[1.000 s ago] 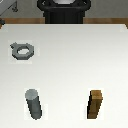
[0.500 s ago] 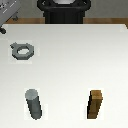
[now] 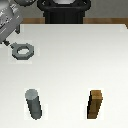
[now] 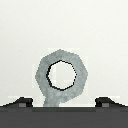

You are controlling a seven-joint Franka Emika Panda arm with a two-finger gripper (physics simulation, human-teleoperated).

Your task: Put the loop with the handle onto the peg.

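Loop (image 3: 22, 51) is seen flat on the white tabletop (image 3: 75, 65), toward the exterior view's left and on the far half from that camera. Its outline is roughly octagonal, with a round hole through which tabletop is visible; a short stub handle is pointed toward the tool. In the wrist view the loop (image 4: 61, 75) is centred, and its handle is run down to the dark band of the tool body at the frame edge.

Tool (image 3: 11, 37) is found at the exterior view's upper left, low over the tabletop and just beside the loop's handle. Two dark fingertips (image 4: 21, 104) are seen in the wrist view, spread well apart on either side of the handle, nothing gripped between them; tool is judged released. Whether the fingertips are touching the tabletop cannot be told.

Peg (image 3: 33, 104) is stood upright near the front, on the exterior view's left, well apart from the loop; a lighter round top is shown. Brown block (image 3: 95, 105) is stood upright at the exterior view's right, level with the peg and well apart from it. Dark robot base (image 3: 62, 12) is seen at the far tabletop edge.
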